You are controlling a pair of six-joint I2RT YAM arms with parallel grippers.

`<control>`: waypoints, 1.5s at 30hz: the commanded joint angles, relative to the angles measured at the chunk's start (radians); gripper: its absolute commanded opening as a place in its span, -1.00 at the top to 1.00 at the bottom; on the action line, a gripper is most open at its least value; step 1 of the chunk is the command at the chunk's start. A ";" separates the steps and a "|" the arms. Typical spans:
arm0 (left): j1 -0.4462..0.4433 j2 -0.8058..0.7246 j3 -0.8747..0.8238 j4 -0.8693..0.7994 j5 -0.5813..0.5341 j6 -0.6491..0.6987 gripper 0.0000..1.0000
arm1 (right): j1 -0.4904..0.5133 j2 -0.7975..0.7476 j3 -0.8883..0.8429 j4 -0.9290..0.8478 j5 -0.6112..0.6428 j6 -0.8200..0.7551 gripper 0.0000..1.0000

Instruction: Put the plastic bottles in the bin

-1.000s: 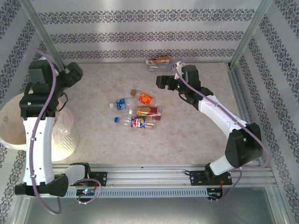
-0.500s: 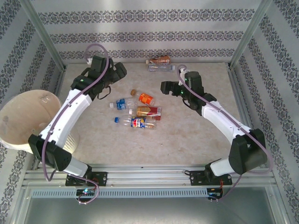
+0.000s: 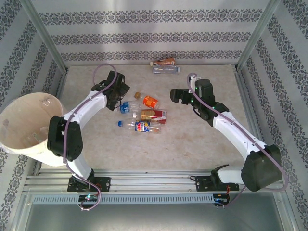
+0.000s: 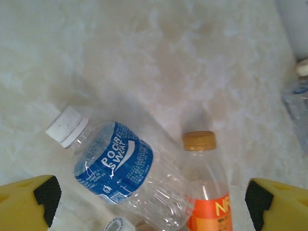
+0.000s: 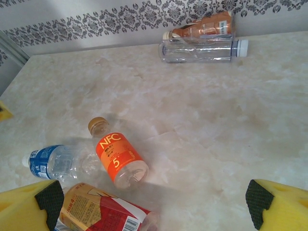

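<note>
Now our left gripper (image 4: 151,201), jaws wide, hovers over the blue bottle (image 4: 113,164) lying mid-table; we should straddle its label squarely before closing. Right gripper (image 3: 175,95) gapes empty too; bin (image 3: 19,125) sits far left.

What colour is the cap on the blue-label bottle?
The cap is white, seen best in the left wrist view.

Two yellow fingers (image 4: 29,204) with black pads stand wide apart at the bottom corners. Between them, on the pale marbled tabletop (image 4: 144,53), lies a blue-labelled bottle (image 4: 115,166) with a white cap. An orange-labelled bottle (image 4: 208,192) with a tan cap lies just beside it.
</note>
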 commanded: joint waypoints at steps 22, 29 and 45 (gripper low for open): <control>0.004 0.186 -0.092 0.270 0.076 -0.288 -0.89 | -0.010 -0.051 -0.011 -0.054 0.026 -0.025 -0.96; 0.005 0.233 -0.109 0.361 0.072 -0.325 -0.82 | -0.011 -0.056 -0.011 -0.060 0.029 -0.028 -0.96; 0.014 0.197 -0.123 0.439 0.028 -0.216 -0.09 | -0.009 -0.046 -0.008 -0.062 0.025 -0.026 -0.96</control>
